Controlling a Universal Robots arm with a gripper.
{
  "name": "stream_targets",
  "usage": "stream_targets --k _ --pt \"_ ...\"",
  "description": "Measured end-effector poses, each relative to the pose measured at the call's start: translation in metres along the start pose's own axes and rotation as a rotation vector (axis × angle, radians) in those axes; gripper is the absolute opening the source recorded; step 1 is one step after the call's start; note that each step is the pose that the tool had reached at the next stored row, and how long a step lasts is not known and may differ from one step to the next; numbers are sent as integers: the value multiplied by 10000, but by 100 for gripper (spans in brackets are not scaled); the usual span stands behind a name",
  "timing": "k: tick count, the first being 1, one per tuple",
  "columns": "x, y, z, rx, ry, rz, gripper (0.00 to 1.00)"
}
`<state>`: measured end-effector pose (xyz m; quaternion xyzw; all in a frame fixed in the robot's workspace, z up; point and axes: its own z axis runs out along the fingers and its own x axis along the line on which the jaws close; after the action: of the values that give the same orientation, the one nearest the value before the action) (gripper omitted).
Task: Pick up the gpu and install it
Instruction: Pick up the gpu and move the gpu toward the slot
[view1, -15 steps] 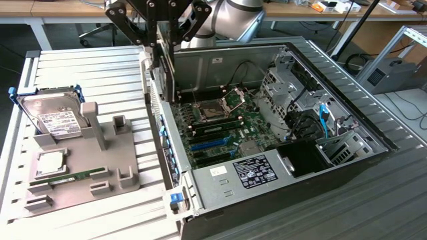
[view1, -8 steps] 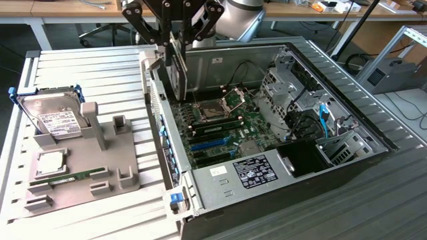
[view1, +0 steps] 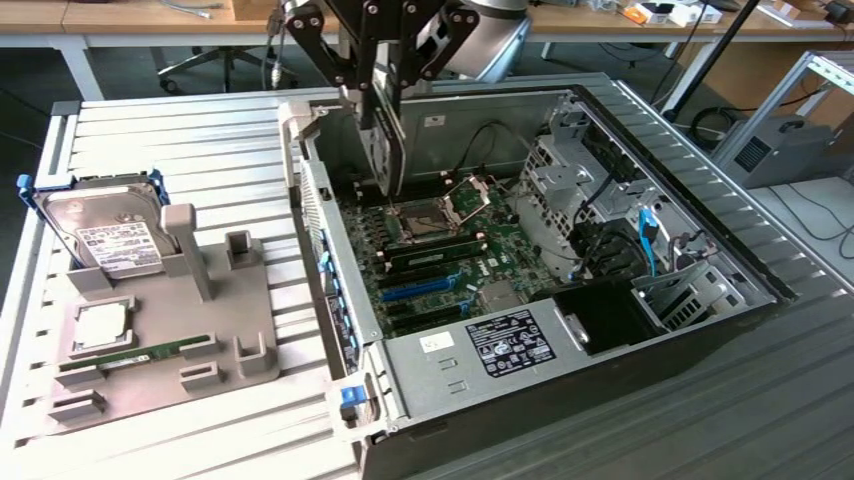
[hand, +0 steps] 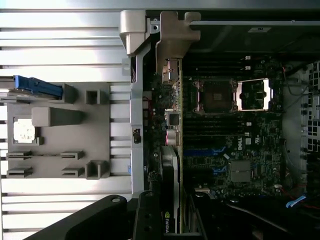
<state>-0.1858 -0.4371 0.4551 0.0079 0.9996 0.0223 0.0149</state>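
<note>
GPU (view1: 379, 150) hangs on edge in your gripper (view1: 380, 95), jaws closed on its upper part, over the far end of the motherboard (view1: 507, 250), inside the open computer case (view1: 414, 375), toward the exterior view's left wall.

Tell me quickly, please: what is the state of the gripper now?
Gripper: jaws closed on the gpu, holding it on edge over the open computer case.
</note>
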Motion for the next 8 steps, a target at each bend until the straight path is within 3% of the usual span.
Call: stream_targets --k 8 --pt "-213 3 7 0 0 -1 27"
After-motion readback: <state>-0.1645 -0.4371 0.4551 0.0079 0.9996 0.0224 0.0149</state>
